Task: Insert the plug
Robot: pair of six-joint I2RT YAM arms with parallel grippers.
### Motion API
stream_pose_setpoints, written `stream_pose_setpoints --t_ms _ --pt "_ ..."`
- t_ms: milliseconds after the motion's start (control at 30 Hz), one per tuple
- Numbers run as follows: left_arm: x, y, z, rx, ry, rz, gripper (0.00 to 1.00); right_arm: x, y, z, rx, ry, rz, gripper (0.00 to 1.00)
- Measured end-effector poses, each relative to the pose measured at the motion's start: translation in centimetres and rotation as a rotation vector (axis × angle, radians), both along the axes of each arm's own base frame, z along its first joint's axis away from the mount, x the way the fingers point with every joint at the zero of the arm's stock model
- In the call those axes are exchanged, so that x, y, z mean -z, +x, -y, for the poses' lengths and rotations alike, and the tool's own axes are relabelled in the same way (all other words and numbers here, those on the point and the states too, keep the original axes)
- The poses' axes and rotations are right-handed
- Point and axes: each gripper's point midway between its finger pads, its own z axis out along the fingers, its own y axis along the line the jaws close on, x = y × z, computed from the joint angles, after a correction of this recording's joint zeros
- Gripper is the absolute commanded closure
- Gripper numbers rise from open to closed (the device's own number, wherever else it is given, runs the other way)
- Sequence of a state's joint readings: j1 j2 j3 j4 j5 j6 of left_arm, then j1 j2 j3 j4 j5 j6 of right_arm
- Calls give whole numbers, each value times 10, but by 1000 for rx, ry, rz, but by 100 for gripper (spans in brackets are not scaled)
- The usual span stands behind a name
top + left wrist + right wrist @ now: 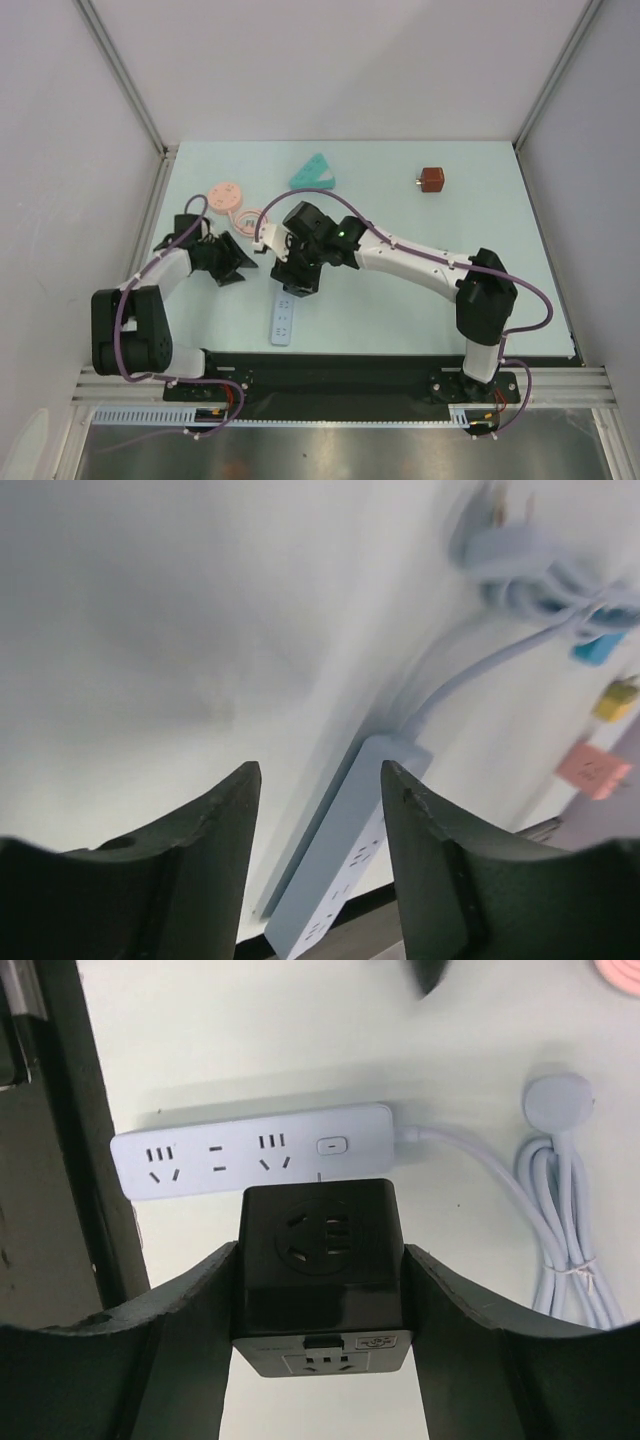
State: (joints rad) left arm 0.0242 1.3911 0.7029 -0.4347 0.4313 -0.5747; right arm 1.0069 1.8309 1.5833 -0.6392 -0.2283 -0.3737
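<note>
Plug (pixel 320 1245) in right claw (pixel 320 1265), over strip (pixel 210 1155) edge

The socket cube (pixel 320 1250) sits between the fingers of the right claw (pixel 297 280). The power strip (pixel 250 1150) lies crosswise on the table (pixel 480 300) just ahead of those fingertips, with the coiled cable (pixel 565 1260) off that claw's right side (as its own wrist camera sees it). The left claw (pixel 228 262) stands left of the right claw and apart from it. Farther out, a round disc (pixel 226 196) with a ring (pixel 249 217) beside it lies beyond the left claw, a wedge block (pixel 314 173) beyond the right claw, and a small cube (pixel 432 180) well to the right.
</note>
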Motion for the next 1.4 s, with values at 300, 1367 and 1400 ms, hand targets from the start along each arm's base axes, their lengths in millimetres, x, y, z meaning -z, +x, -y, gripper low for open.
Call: stream_pose_setpoints --t_ms 300,1367,1400 --pt "-13 24 -7 -88 -171 34 3 -13 -2 -31 -167 -22 81 100" --pt "8 46 -84 -466 -213 -25 5 53 -29 -35 -200 -358 -65 100" --pt "8 46 -85 -468 -212 -25 4 55 -29 -35 -197 -362 -69 100"
